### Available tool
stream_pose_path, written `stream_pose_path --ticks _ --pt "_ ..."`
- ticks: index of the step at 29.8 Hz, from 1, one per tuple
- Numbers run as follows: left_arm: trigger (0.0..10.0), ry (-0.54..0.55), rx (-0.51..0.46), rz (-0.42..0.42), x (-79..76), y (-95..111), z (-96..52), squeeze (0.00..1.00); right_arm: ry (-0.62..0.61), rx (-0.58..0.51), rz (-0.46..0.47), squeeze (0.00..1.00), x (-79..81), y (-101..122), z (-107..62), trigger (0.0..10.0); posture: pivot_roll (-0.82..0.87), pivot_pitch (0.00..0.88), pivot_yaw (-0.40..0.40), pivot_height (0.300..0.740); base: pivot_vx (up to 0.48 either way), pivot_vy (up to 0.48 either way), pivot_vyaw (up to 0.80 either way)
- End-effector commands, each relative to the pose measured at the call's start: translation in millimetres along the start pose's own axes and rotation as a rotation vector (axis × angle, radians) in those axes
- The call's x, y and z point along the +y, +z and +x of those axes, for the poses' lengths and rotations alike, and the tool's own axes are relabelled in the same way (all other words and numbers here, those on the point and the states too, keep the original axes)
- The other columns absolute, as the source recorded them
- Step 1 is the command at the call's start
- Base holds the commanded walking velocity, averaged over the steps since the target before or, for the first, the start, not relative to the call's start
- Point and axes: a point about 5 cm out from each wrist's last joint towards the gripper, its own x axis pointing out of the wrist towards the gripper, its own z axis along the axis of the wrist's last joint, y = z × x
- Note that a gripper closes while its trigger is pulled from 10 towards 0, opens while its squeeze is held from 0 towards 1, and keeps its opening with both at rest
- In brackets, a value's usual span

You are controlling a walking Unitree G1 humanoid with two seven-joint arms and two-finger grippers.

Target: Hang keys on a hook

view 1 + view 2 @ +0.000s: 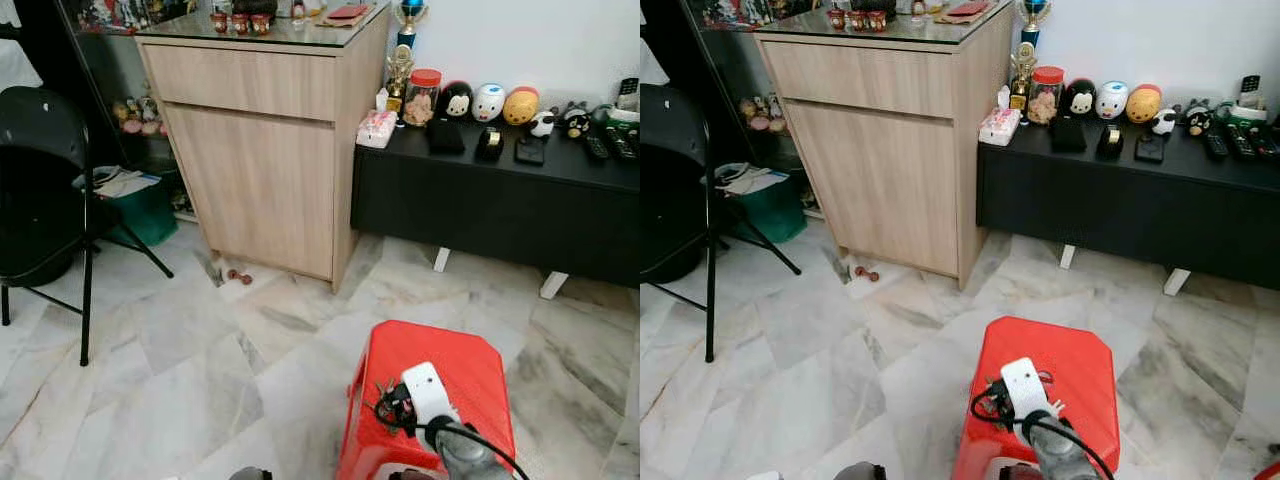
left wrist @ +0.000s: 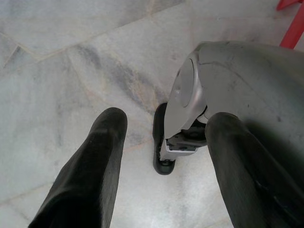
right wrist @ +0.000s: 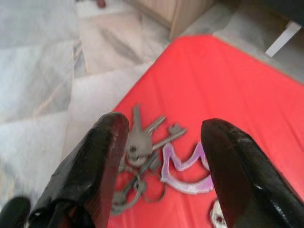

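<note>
The right gripper (image 3: 161, 156) hovers spread wide above the keys (image 3: 142, 152), which lie on the near left part of the red stool (image 1: 440, 370). The left gripper (image 2: 161, 156) hangs open over the floor.

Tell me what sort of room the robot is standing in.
Likely a home living room: marble-tiled floor, a wooden cabinet, and a low black sideboard holding toy figures and remotes.
</note>
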Motion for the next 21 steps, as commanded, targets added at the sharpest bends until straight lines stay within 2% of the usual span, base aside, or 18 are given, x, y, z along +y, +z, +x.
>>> stream_pose_path --ticks 1,8,10,16,21 --pt "10.0 0.002 0.019 0.006 1.3 -3.5 -0.8 0.00 0.006 -0.011 0.016 0.00 2.0 3.2 1.5 10.0 0.01 0.004 -0.012 0.640 0.000 0.000 0.00" --pt "10.0 0.002 0.020 0.005 1.3 -4.1 -1.0 0.00 0.045 0.008 -0.020 0.00 6.3 1.2 1.6 10.0 0.02 0.008 -0.013 0.640 0.000 0.000 0.00" --pt "10.0 0.002 0.020 0.006 1.4 -4.3 -1.0 0.00 0.046 0.045 -0.062 0.00 6.2 -3.2 1.2 10.0 0.01 0.013 -0.014 0.640 0.000 0.000 0.00" --pt "10.0 0.002 0.020 0.004 1.7 -4.6 -1.2 0.00 0.053 0.055 -0.081 0.00 6.6 -4.6 0.9 10.0 0.02 0.018 -0.015 0.612 0.000 0.000 0.00" --pt "10.0 0.005 0.020 0.002 2.4 -5.1 -1.5 0.00 0.057 0.038 -0.086 0.00 7.1 -1.4 1.7 10.0 0.03 0.023 -0.016 0.612 0.000 0.000 0.00"
